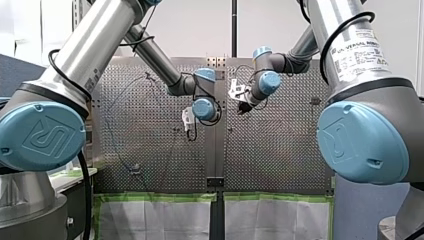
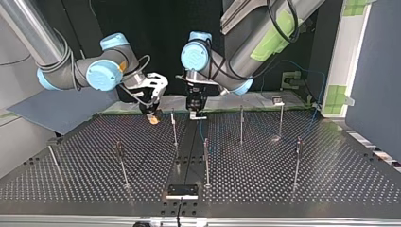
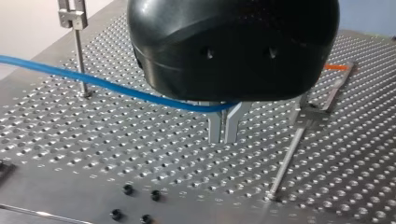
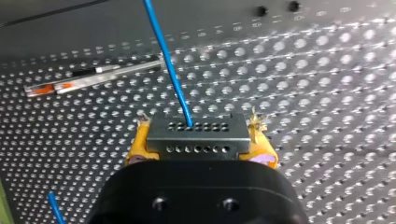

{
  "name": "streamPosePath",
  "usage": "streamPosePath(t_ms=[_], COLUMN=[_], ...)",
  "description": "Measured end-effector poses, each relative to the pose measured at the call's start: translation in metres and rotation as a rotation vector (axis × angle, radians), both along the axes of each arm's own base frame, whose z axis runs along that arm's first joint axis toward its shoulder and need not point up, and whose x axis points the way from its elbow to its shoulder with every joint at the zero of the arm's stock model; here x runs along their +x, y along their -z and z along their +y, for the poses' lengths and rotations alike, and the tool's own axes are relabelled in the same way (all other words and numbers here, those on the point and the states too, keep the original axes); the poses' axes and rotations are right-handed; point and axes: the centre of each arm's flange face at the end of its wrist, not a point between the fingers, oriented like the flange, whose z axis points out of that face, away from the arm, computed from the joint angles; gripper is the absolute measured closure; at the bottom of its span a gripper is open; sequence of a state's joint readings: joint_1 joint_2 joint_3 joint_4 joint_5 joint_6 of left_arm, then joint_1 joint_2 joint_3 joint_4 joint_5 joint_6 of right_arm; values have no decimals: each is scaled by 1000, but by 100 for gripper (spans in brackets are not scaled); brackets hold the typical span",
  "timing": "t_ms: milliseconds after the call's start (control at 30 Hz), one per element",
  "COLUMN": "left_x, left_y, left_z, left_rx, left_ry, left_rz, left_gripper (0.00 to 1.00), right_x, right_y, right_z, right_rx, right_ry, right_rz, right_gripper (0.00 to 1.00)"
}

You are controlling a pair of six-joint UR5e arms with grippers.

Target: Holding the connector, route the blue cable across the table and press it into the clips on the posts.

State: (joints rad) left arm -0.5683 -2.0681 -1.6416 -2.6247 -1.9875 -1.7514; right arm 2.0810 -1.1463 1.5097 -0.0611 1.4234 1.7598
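Observation:
In the right wrist view my right gripper (image 4: 201, 145) is shut on a grey metal connector (image 4: 196, 127), with a yellow pad (image 4: 139, 147) on each side. The blue cable (image 4: 169, 65) leaves the connector's top and runs away over the perforated table. In the left wrist view my left gripper (image 3: 223, 139) has its metal fingers (image 3: 215, 128) shut on the blue cable (image 3: 107, 84), which trails off to one side. In the top view my right gripper (image 2: 152, 116) and my left gripper (image 2: 196, 112) hang close together near the far edge. Thin posts (image 2: 174, 127) stand below them.
Several clip-topped posts (image 2: 297, 161) stand across the table (image 2: 331, 179). A black plate (image 2: 182, 190) lies at the near edge of the top view. One post with a clip (image 3: 72, 16) stands beside the cable, another post (image 3: 287, 156) beside my left gripper.

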Motion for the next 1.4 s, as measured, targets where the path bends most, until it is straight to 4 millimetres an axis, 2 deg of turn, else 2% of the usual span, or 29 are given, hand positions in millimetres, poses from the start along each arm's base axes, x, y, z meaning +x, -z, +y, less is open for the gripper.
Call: streamPosePath(t_ms=[267, 500, 567, 867, 1067, 1200, 1400], left_x=[-13, -31, -30, -13, -1, 10, 19], left_y=[34, 88, 95, 86, 74, 65, 76], left_z=[17, 19, 17, 3, -4, -7, -15], left_rx=[21, 65, 60, 18, -10, -25, -6], left_ry=[17, 57, 69, 95, 106, 111, 121], left_rz=[38, 120, 121, 81, 66, 48, 75], left_gripper=[100, 100, 100, 100, 100, 100, 100], right_x=[-9, -18, -21, -25, -29, -33, -39], right_y=[32, 46, 49, 58, 81, 87, 88], right_z=[11, 15, 15, 15, 9, 1, -13], right_rx=[14, 18, 15, 11, 37, 33, 5], right_ry=[7, 39, 49, 55, 63, 76, 89], right_rz=[16, 49, 65, 102, 118, 110, 72], right_gripper=[100, 100, 100, 100, 100, 100, 100])
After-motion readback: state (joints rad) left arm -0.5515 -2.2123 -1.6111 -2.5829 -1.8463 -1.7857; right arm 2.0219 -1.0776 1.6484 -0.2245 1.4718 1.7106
